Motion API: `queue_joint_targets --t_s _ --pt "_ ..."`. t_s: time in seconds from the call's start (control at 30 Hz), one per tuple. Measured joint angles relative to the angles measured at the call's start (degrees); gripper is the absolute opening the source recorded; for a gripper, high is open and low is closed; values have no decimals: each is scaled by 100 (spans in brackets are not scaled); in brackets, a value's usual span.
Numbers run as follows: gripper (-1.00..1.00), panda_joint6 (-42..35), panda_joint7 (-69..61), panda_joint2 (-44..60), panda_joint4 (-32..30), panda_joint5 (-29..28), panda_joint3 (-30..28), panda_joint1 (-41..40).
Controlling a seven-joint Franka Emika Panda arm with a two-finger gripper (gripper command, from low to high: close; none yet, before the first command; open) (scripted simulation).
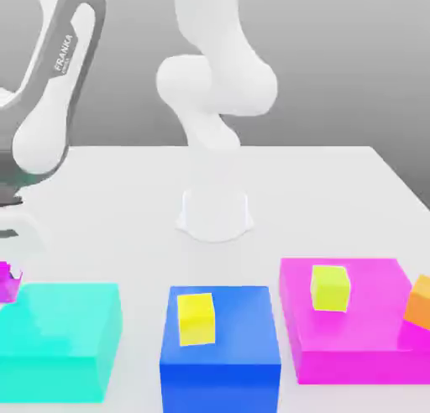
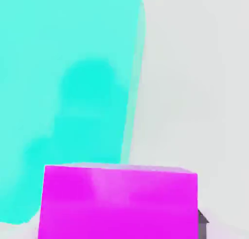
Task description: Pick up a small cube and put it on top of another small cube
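Because the tool sits at the far left edge of the exterior view, just over the far-left corner of the cyan block, we start our account from there. Its jaws stand narrow and they are closed on the small magenta cube, which in the hand view shows as a big magenta face right under the camera, with the cyan block and the pale counter beyond it. In the exterior view we see only a small piece of this cube between the fingers, so we judge that it is lifted a little above the cyan block, but we cannot tell this for sure. The relation that matters for the coming move is sideways: the yellow cube rests on the blue block, well apart from the tool toward the exterior view's right, across the whole width of the cyan block. Further to the right lie the large magenta block with a lime cube and an orange cube on it; we think the carry should stop before them.
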Motion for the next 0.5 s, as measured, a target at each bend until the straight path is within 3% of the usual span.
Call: queue_joint_targets --t_s 0.5 --pt "-100 86 3514 -1952 -1121 -129 1131 1749"
